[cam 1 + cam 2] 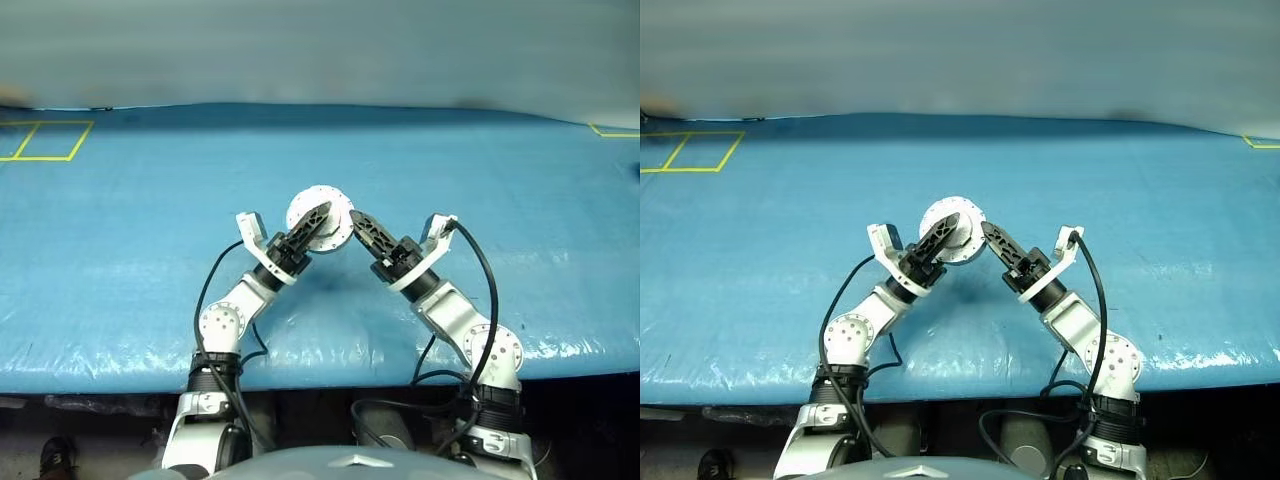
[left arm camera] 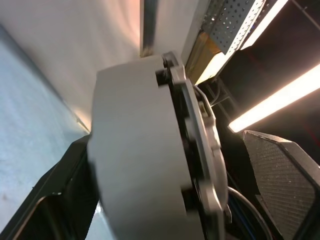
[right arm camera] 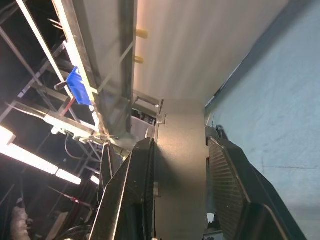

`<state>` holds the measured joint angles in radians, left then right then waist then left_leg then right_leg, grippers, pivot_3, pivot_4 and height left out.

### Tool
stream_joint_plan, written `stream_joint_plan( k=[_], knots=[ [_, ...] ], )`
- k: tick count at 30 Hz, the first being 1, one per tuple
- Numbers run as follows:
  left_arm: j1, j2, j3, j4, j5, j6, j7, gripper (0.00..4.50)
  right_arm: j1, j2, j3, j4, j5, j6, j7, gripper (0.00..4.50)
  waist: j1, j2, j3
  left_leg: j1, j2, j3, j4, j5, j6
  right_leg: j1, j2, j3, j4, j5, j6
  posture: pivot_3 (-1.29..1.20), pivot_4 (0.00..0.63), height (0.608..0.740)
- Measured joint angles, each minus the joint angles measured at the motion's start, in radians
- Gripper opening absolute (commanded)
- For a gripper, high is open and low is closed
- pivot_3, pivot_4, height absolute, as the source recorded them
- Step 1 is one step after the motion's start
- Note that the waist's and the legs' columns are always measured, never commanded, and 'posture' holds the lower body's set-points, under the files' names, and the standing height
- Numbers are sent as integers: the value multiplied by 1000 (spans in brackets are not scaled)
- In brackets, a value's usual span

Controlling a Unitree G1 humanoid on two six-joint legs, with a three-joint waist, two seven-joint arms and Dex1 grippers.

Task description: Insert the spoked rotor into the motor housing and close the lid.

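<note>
Risk: the round silver-grey motor assembly, pale patterned lid [image 1: 318, 212] facing the camera, hangs in mid-air above the blue tarp-covered table [image 1: 120, 260]; any twist between the arms could pop it loose. Right gripper [image 1: 352, 224] pinches its rim tightly. Left gripper [image 1: 318, 222] straddles it, fingers spread wide (contact unclear). Both forearms angle up and inward.

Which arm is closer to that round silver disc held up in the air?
Right: the right gripper clamps the disc by its rim. The left gripper straddles it, one finger standing clear.
</note>
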<state>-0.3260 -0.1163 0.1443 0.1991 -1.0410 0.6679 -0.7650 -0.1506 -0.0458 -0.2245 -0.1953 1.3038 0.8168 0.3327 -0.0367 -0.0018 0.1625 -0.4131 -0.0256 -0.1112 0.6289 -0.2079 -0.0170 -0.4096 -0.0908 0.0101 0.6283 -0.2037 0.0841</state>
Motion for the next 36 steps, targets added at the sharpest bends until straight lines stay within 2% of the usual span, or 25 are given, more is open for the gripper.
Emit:
stream_joint_plan(
  k=[1,3,8,9,14,20,24,32,36],
  knots=[
    [0,0,0,10,4,0,0,4487,6,-1,3,-15,0,0,1,1356,0,0,0,0,0,0,0,0,0,0,0,0,0,0,0,0,150,740],
    [0,0,-1,33,13,-1,0,4121,10,-1,5,-23,1,0,2,1356,0,0,0,0,0,0,0,0,0,0,0,0,0,2,3,0,150,740],
    [0,0,-1,34,8,-1,-15,2625,18,-1,2,-20,-4,-8,-6,1356,0,0,0,0,0,0,0,0,0,0,0,0,0,1,2,0,150,740],
    [0,0,0,34,3,-1,-17,2471,18,0,1,-20,-4,-11,-5,1356,0,0,0,0,0,0,0,0,0,0,0,0,0,0,0,0,150,740],
    [1,0,3,34,-3,4,1,2437,17,2,3,-11,-9,-24,-6,1356,0,0,0,0,0,0,0,0,0,0,0,0,0,0,0,0,150,740],
    [3,0,10,35,-3,2,35,2437,6,-3,28,-4,-94,-66,5,1356,0,0,0,0,0,0,0,0,0,0,0,0,0,0,1,0,150,740],
    [4,0,15,38,18,-12,70,2437,-1,7,35,-2,-159,-113,-2,2536,0,0,0,0,0,0,0,0,0,0,0,1,0,2,3,0,150,740],
    [11,-2,90,118,90,-137,169,2437,-64,66,-25,23,-267,-296,-64,2536,0,0,0,0,0,0,0,0,0,0,0,1,0,3,4,0,150,740],
    [-41,-11,189,170,102,-287,288,2437,-54,-4,25,35,-377,-311,-39,2536,1,0,0,0,0,0,0,0,0,-1,0,1,0,3,4,0,150,740]
  ],
)
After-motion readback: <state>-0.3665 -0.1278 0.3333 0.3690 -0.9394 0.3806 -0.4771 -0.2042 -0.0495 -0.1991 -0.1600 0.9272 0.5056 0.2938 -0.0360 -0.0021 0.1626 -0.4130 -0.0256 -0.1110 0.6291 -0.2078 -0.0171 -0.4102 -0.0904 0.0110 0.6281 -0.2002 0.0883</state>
